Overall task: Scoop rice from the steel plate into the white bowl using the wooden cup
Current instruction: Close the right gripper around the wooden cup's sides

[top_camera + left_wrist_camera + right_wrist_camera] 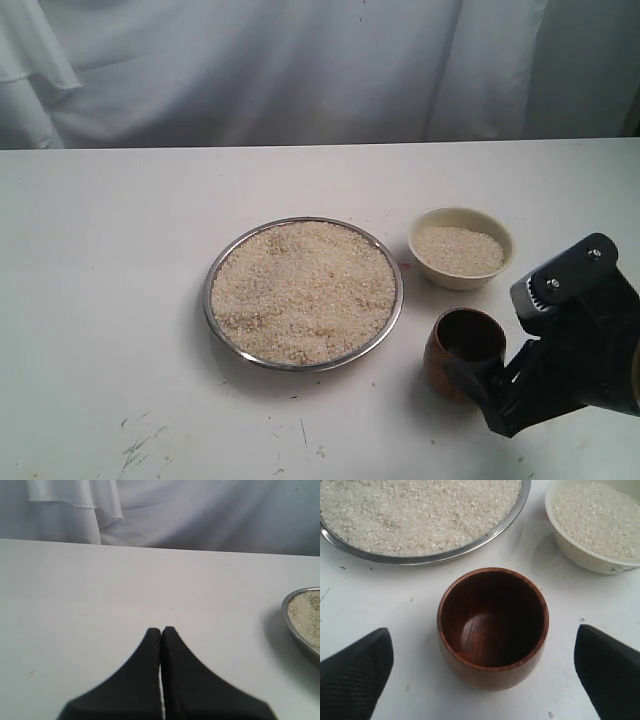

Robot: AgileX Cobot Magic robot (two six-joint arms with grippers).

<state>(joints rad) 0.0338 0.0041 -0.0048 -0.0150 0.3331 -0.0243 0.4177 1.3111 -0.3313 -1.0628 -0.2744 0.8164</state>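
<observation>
1. While the small rounded cup of reddish-brown grained wood (492, 625) stands upright on the white table (100, 300), there's little to read: just a faint dark mark low on the wall of the small round cream-white bowl (565, 545), caught by the right wrist view and too small to make out.
2. Out to the exterior view for the whole layout! The wide, shallow plate of shiny steel (207, 298) sits mid-table, spread with off-white rice (300, 290). The bowl is just beside it on the right, with rice in it too. The cup is near both and touches neither.
3. Only the right wrist view looks straight down the cup, showing its dark inside and bare wooden bottom.
4. The left wrist view alone has the left gripper (161, 630), its black fingers pressed together on nothing above bare table. The plate's edge is off to one side and a white cloth (200, 510) hangs behind.
5. And the right gripper (482, 632) is spread wide, one black finger either side of the cup. White table shows in both gaps, so it grips nothing
</observation>
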